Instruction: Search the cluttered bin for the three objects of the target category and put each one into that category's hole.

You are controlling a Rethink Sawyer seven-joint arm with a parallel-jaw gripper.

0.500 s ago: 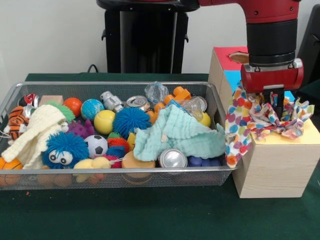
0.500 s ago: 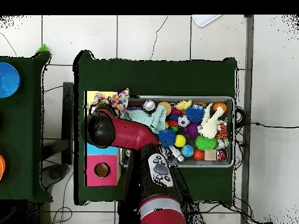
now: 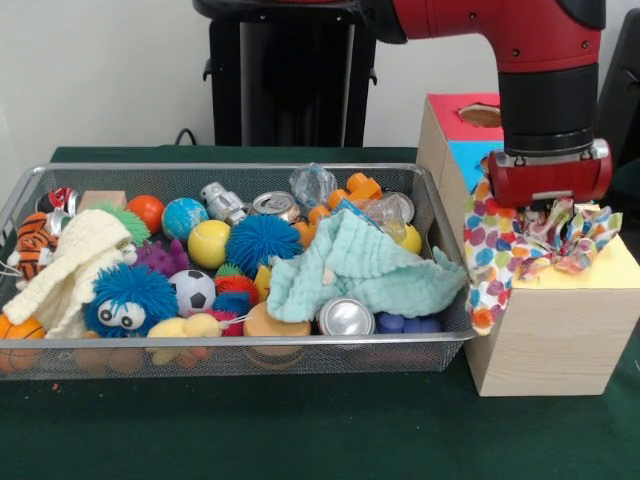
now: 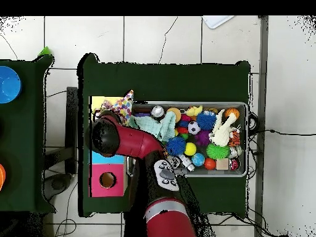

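Tool [image 3: 553, 210]: low over the yellow-topped box, its tips buried in bunched fabric; whether it is clamped or spread cannot be told.
Polka-dot cloth [image 3: 500, 250]: crumpled on the yellow panel [image 3: 610, 268] beneath the tool, one end hanging down the box side nearest the bin.
Mint-green cloth [image 3: 355, 265]: draped at the wire bin's [image 3: 230, 343] right end, touching a can.
Cream knitted cloth [image 3: 70, 260]: at the bin's left end among toys.
Surface [image 3: 300, 430]: green.
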